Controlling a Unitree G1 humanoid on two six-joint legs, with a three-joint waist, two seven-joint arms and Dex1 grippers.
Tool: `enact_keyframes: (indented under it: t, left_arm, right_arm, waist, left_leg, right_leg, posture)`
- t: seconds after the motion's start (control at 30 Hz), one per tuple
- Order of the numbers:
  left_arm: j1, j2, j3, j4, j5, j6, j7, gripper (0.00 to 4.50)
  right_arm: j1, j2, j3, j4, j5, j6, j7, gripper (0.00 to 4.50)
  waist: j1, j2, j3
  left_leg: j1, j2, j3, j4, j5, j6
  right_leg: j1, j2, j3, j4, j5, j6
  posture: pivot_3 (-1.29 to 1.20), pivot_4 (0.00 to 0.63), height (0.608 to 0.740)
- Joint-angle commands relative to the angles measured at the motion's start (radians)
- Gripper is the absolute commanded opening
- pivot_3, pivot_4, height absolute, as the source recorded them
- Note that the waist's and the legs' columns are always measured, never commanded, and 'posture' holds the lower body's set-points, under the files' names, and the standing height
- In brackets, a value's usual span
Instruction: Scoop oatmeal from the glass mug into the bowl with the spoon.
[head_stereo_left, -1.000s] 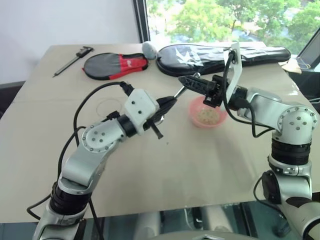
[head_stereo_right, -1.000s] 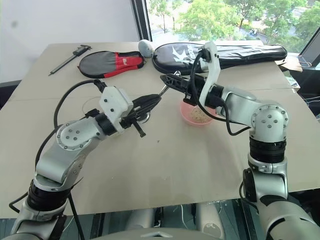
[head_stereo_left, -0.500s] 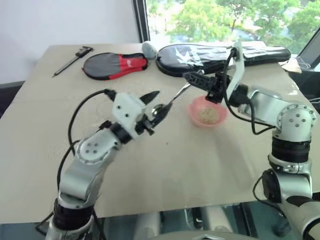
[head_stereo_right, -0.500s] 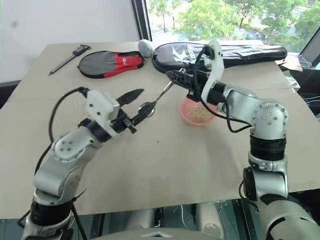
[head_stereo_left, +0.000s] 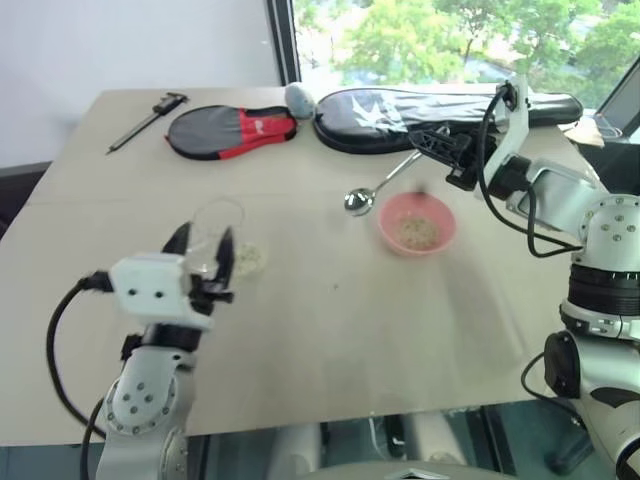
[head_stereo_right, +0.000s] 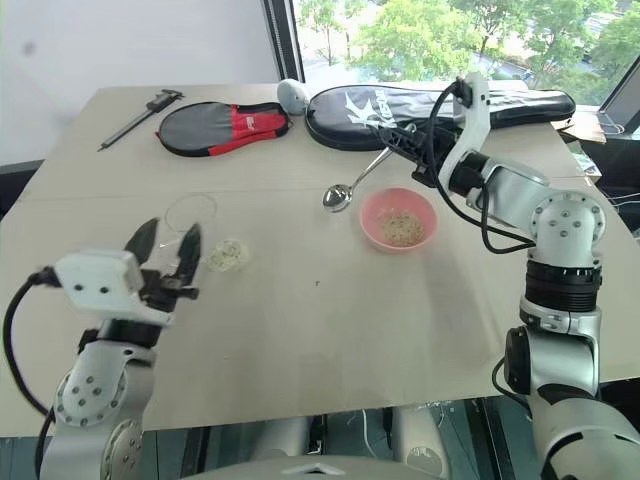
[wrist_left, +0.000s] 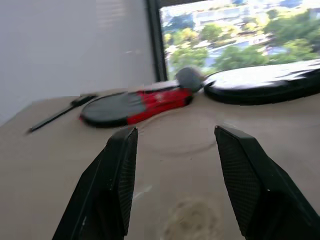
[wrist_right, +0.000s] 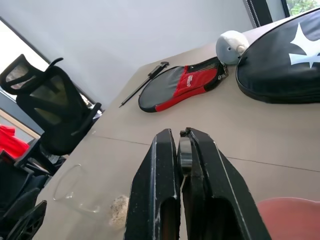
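Pink bowl (head_stereo_left: 417, 224) taken as landmark: small, round, shallow, smooth-walled, being seen on a matte tan table (head_stereo_left: 330, 340). A thin layer of pale, flaky oatmeal (head_stereo_left: 416, 231) is lying in its bottom.

The spoon (head_stereo_left: 380, 185) is being held off the table just to the left of the bowl and slightly farther back. It is slim, shiny metal, with the oval scoop (head_stereo_left: 357, 202) low at the near left end. Its long thin handle is being run up and back to the right, into the right gripper (head_stereo_left: 432, 140). That gripper's black fingers are being kept clamped on the handle; in the right wrist view the two fingers (wrist_right: 159, 200) are pressed together around a sliver of metal.

Well to the left of the bowl a clear, thin-rimmed glass mug (head_stereo_right: 189, 220) is standing, with a small patch of flakes (head_stereo_right: 228, 254) inside it at the bottom. The left gripper (head_stereo_right: 163, 247) is being held nearer than the mug, empty, its tapered black fingers (wrist_left: 116, 190) spread apart.

Behind the bowl, a black-and-red racket cover (head_stereo_left: 230, 130) and a long black bag (head_stereo_left: 430, 107) are lying. An office chair (wrist_right: 50, 107) is being shown in the right wrist view.
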Motion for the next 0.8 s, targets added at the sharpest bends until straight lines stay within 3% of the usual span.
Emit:
enact_keyframes:
  t: [0.03, 0.7, 0.8]
  left_arm:
    - [0.008, -0.002, 0.062, 0.063, -0.043, -0.058, -0.023, 2.54]
    - [-0.111, 0.105, 0.092, 0.324, -0.038, -0.137, -0.089, 2.54]
    - [-0.119, 0.100, 0.093, 0.335, -0.040, -0.139, -0.082, 1.38]
  right_arm:
    - [-0.042, -0.008, -0.031, -0.016, -0.015, -0.020, 0.027, 0.00]
    - [-0.032, 0.000, -0.058, -0.031, -0.064, -0.018, 0.037, 0.00]
    - [-0.026, 0.003, -0.058, -0.039, -0.066, -0.017, 0.038, 0.00]
  waist:
    - [0.000, 0.000, 0.000]
    - [-0.001, 0.001, 0.000]
    - [-0.001, 0.001, 0.000]
  left_leg:
    - [0.000, 0.000, 0.000, 0.000, 0.000, 0.000]
    - [-0.001, 0.000, 0.001, 0.000, 0.000, 0.000]
    - [-0.001, 0.000, 0.001, 0.000, 0.000, 0.000]
  right_leg:
    - [0.000, 0.000, -0.001, 0.000, 0.000, 0.000]
    - [0.000, 0.000, 0.001, -0.001, 0.000, 0.000]
    - [0.000, 0.000, 0.000, -0.001, 0.000, 0.000]
  posture:
    - [0.00, 0.150, 0.740]
    - [0.00, 0.150, 0.740]
    - [0.00, 0.150, 0.740]
